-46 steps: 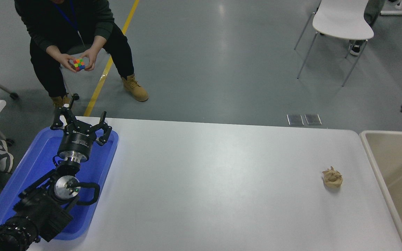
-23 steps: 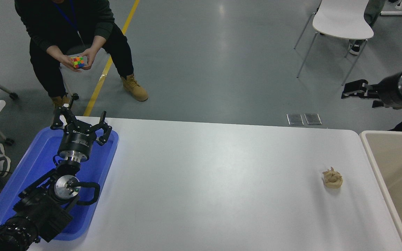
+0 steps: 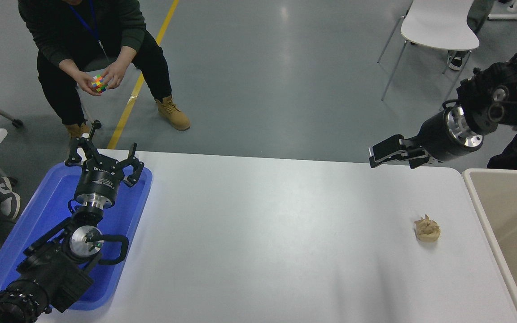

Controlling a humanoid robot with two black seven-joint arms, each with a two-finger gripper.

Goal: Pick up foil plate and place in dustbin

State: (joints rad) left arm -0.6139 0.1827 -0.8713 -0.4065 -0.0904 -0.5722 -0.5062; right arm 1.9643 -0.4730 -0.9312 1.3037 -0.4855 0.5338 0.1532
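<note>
The foil plate is not in view on the table. The dustbin point(image 3: 474, 193), beige with a pale cream rim, stands at the table's right end. My right gripper point(image 3: 377, 156) hangs in the air above the table's far right edge, left of the dustbin, pointing left, with nothing seen in it. My left gripper point(image 3: 102, 154) is parked open and empty over the blue tray point(image 3: 38, 215) at the lower left.
A small tan wad of paper point(image 3: 427, 229) lies on the table near the dustbin. A person point(image 3: 88, 36) sits beyond the far left corner, turning a coloured cube point(image 3: 98, 83) in both hands. A white chair point(image 3: 438, 31) stands at the far right.
My right arm has swung in from the right edge, leftward and down, and its gripper now hangs over the table's far right edge. The person's hands turned the cube. The left arm stayed still.
</note>
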